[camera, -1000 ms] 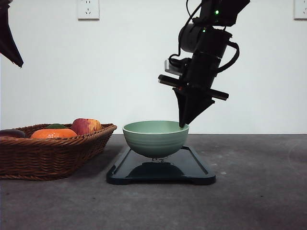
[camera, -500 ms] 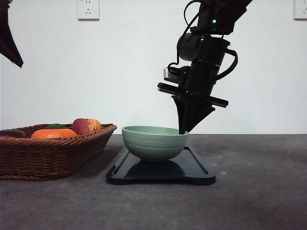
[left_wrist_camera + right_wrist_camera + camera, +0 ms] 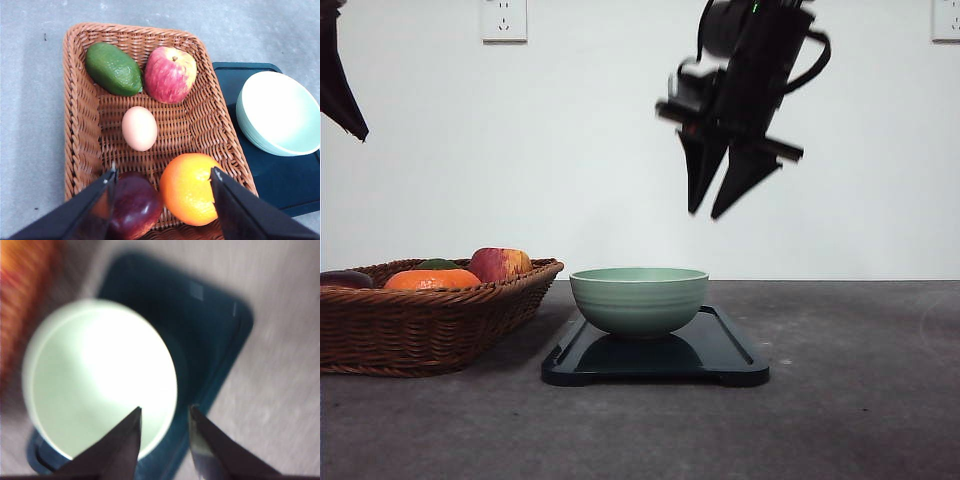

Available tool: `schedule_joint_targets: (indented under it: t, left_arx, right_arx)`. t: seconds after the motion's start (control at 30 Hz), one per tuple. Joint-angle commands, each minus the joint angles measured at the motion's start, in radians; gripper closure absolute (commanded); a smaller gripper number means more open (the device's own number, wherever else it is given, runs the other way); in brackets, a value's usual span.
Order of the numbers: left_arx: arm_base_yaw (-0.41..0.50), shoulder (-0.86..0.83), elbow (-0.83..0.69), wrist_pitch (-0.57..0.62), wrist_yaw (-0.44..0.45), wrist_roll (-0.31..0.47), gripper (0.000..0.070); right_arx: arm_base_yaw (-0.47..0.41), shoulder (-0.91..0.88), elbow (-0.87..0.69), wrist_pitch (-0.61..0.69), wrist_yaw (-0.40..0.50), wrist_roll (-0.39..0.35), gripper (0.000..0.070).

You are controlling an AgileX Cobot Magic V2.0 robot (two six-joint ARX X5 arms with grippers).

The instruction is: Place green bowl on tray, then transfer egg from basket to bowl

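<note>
Right fingers (image 3: 708, 214) lifted, apart, green bowl (image 3: 639, 299) on tray (image 3: 730, 362), grey tabletop (image 3: 860, 400), white wall (image 3: 570, 140)

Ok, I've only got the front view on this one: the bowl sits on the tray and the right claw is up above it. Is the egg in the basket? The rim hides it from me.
Observer: Yes. The left wrist view shows the egg lying on the middle of the basket floor, touching no fruit.
Operator: Anything in the bowl yet?
Observer: No. From the right wrist view the green bowl looks empty, though that picture is blurred.
Operator: And the left claw?
Observer: The left claw is open above the basket, holding nothing.
</note>
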Motion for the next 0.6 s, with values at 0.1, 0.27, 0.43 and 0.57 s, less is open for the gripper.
schedule_joint_targets:
  t: [0.1, 0.27, 0.43, 0.57]
  left_arx:
    - [-0.002, 0.006, 0.023, 0.001, 0.005, -0.001, 0.0326]
    - [-0.002, 0.006, 0.023, -0.003, 0.005, -0.001, 0.0326]
    - [-0.002, 0.006, 0.023, -0.019, 0.005, 0.0, 0.0326]
    - [-0.002, 0.006, 0.023, -0.016, 0.005, 0.0, 0.0326]
  right_arx:
    - [0.014, -0.133, -0.22, 0.193, -0.004, -0.014, 0.052]
    - [0.014, -0.31, -0.482, 0.381, -0.004, -0.014, 0.052]
    - [0.014, -0.491, -0.728, 0.526, -0.004, -0.014, 0.052]
    - [0.014, -0.642, -0.91, 0.619, -0.006, -0.014, 0.052]
